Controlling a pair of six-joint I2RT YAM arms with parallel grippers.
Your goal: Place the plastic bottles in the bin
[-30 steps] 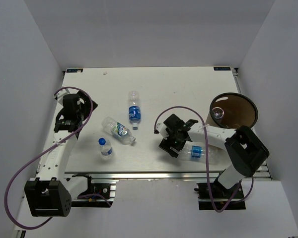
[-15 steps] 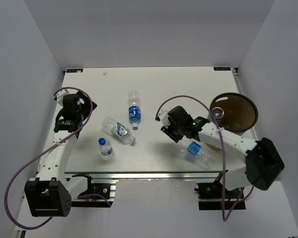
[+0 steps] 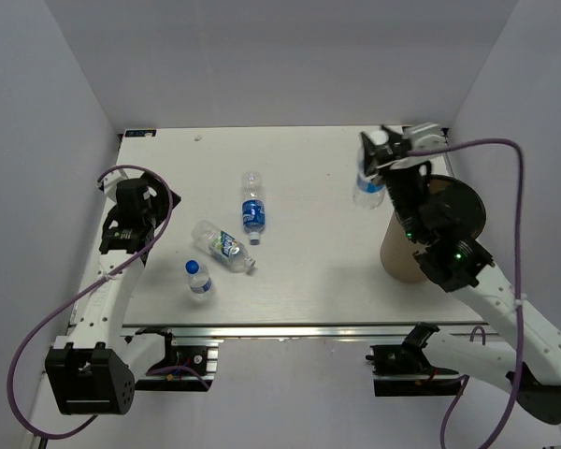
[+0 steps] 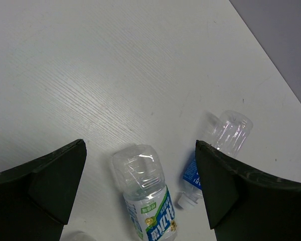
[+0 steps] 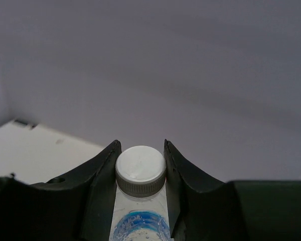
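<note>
My right gripper (image 3: 375, 159) is shut on a clear plastic bottle (image 3: 368, 185) and holds it in the air at the far right, just left of the bin (image 3: 398, 253). In the right wrist view its fingers (image 5: 103, 165) pinch the neck below the white cap of the bottle (image 5: 140, 168). The bin is a brown cylinder with a dark rim (image 3: 473, 211), partly hidden by the right arm. Three more bottles lie or stand left of centre: one (image 3: 252, 208), one (image 3: 222, 245) and one with a blue cap (image 3: 198, 278). My left gripper (image 3: 134, 211) is open to the left of them, seeing a bottle (image 4: 146, 193) and a white-capped bottle (image 4: 224, 135).
Grey walls close in the white table (image 3: 309, 168) on the left, back and right. The right arm's purple cable (image 3: 518, 215) arcs over the bin's right side. An aluminium rail (image 3: 280, 329) runs along the near edge.
The right gripper closed on the bottle near the front edge, lifted it and swung it back to the far right beside the bin. The left arm barely moved.
</note>
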